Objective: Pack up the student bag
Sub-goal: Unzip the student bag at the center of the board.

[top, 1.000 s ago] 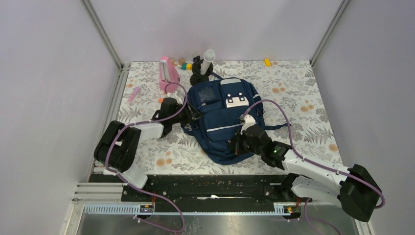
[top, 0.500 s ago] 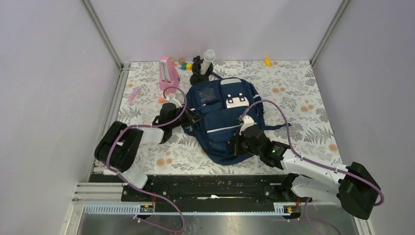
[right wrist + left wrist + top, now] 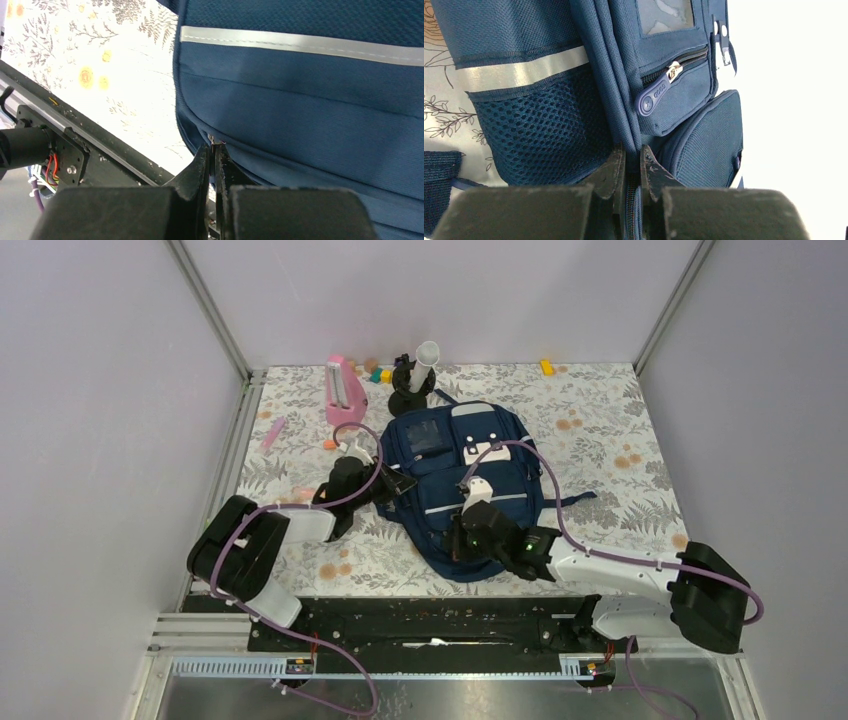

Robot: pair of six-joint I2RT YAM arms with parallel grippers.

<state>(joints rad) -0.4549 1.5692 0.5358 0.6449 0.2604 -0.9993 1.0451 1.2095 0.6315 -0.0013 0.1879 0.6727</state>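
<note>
The student bag [image 3: 524, 30] is matt woven cloth, with a mesh pocket [image 3: 541, 130] and glossy stripe [image 3: 519, 72].

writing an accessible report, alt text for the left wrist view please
The left pincer pinches a fabric ridge of the navy student bag. Left of it a mesh side pocket sits under a silver stripe; right, a blue zipper pull hangs on a front pocket.

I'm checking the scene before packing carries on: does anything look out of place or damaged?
No damage or spill shows. The student bag lies flat, slightly askew, with the left claw pinching a seam and the right claw a zipper pull. Small blocks sit scattered at the far side, a yellow block alone on the right.
</note>
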